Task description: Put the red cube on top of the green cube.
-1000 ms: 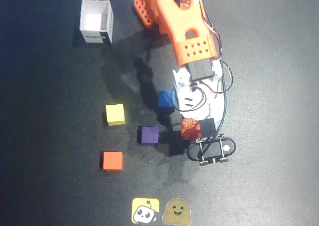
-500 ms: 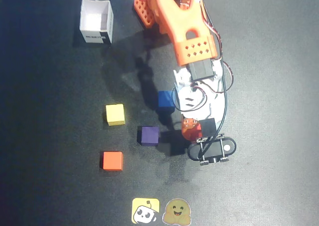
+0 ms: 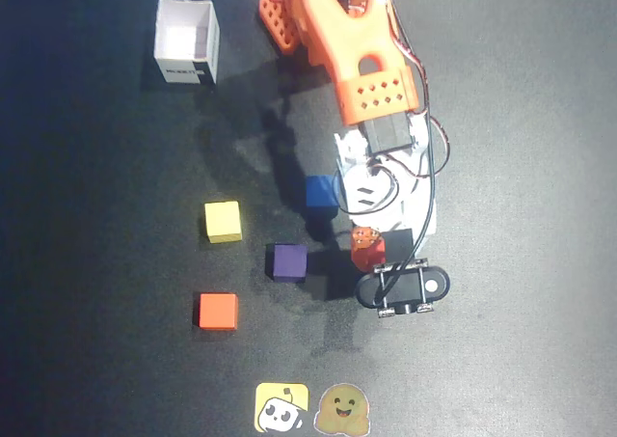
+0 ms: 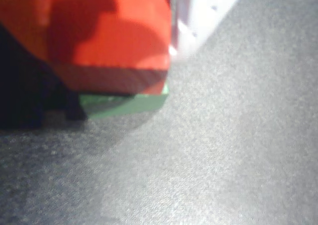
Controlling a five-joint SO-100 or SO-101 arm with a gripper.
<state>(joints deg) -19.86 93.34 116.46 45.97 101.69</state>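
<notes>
In the wrist view the red cube (image 4: pixel 114 36) fills the top left. It sits between a white finger (image 4: pixel 198 11) on its right and an orange finger (image 4: pixel 20 96) on its left. The green cube (image 4: pixel 126 104) shows as a strip right under it, and the red cube appears to rest on it, shifted a little. In the overhead view my gripper (image 3: pixel 371 254) is shut on the red cube (image 3: pixel 366 255), right of the table's middle. The green cube is hidden there beneath the gripper.
The overhead view shows a blue cube (image 3: pixel 321 194) just left of the arm, a purple cube (image 3: pixel 286 261), a yellow cube (image 3: pixel 223 222) and an orange cube (image 3: pixel 218 312). A white open box (image 3: pixel 186 41) stands at the back left. Two stickers (image 3: pixel 281 408) lie at the front edge.
</notes>
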